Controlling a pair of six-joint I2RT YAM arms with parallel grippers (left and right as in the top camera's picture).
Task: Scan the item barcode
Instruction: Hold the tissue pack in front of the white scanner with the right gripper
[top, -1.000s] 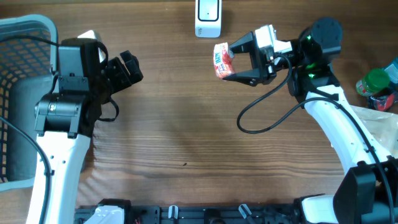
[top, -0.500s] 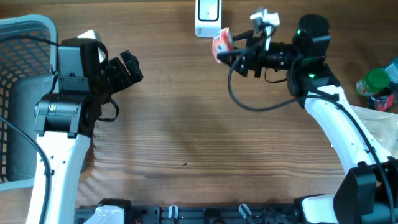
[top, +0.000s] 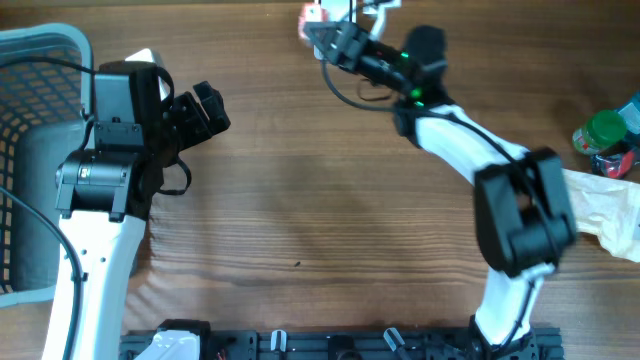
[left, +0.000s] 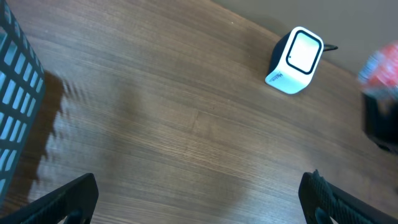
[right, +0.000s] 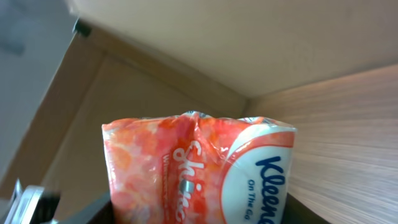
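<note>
Right hand (top: 316, 24) with tissue pack (right: 199, 168) covers scanner (left: 295, 60) overhead; basket (top: 30, 110) left.

Table (left: 155, 124) is finished in wood grain, matt and smooth. Tissue pack (right: 186, 168) is wrapped in glossy, crinkled plastic film. Barcode scanner (left: 293, 60) is cased in smooth white plastic with a slight sheen, and basket (top: 50, 38) is moulded as a matt pale-blue plastic lattice.

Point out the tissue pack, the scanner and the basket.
tissue pack (right: 199, 171): right wrist view, on its orange front wrapper.
scanner (left: 303, 51): left wrist view, on its white face.
basket (top: 40, 36): overhead view, on its upper rim.
</note>
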